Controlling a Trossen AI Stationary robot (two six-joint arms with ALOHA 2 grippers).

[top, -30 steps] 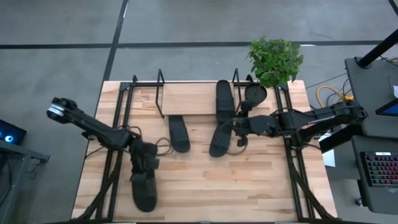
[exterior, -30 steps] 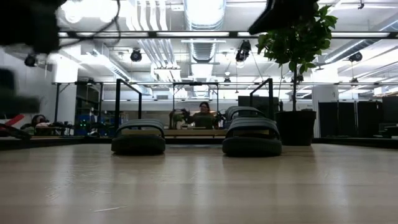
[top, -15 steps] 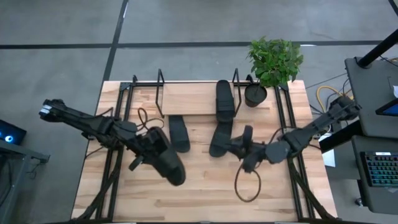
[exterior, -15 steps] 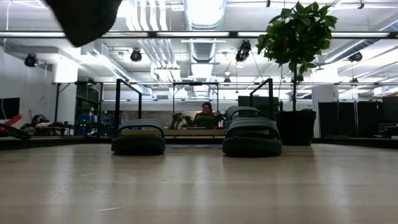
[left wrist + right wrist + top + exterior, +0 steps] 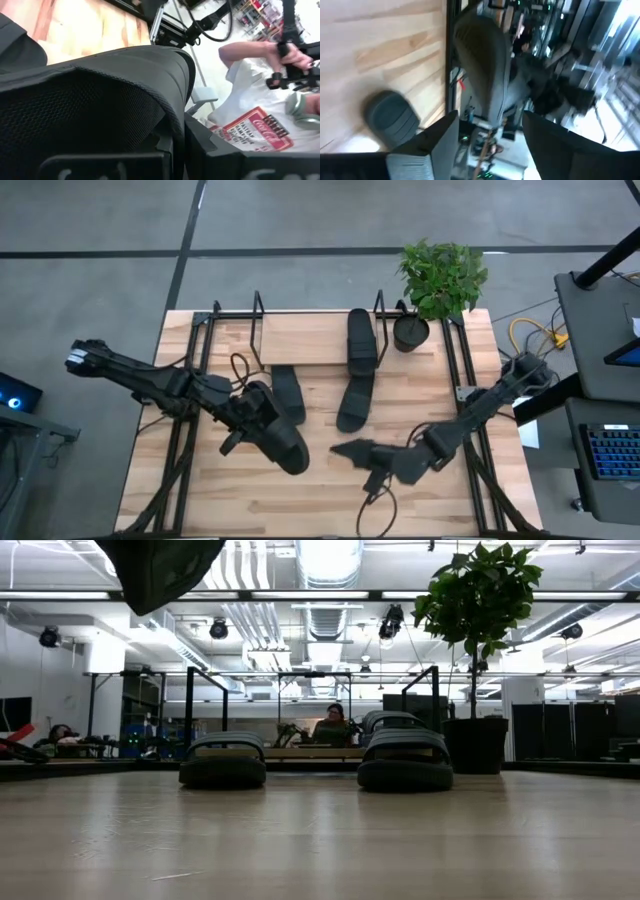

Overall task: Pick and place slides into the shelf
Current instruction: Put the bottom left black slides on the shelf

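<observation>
My left gripper (image 5: 252,418) is shut on a black slide (image 5: 282,444) held over the table's middle. The slide's strap (image 5: 100,95) fills the left wrist view, and it also shows at the top of the low view (image 5: 160,570). My right gripper (image 5: 342,448) is open and empty near the table's near edge, to the right of the held slide. One slide (image 5: 360,335) lies on the shelf board (image 5: 305,338) between the black wire uprights (image 5: 258,330). Another slide (image 5: 355,402) rests on the table with its far end at the shelf's edge. A third slide (image 5: 287,388) lies on the table, partly behind my left gripper. My left gripper holds the slide by its end toward the table's left (image 5: 262,426). It comes at the slide slanting from the left and above. The slide itself hides where the fingers sit. The slide is lifted clear of the table and slants toward the near right.
A potted plant (image 5: 438,275) in a black pot (image 5: 410,332) stands at the far right, beside the shelf. Black frame rails (image 5: 470,430) run along the table's left and right sides. A person in a white shirt (image 5: 260,110) is beyond the table.
My left gripper has lifted the slide off the near left of the table. It has carried it toward the right and far side, and the slide has turned slantwise. My right gripper has drawn back from the slide beside the shelf toward the near edge.
</observation>
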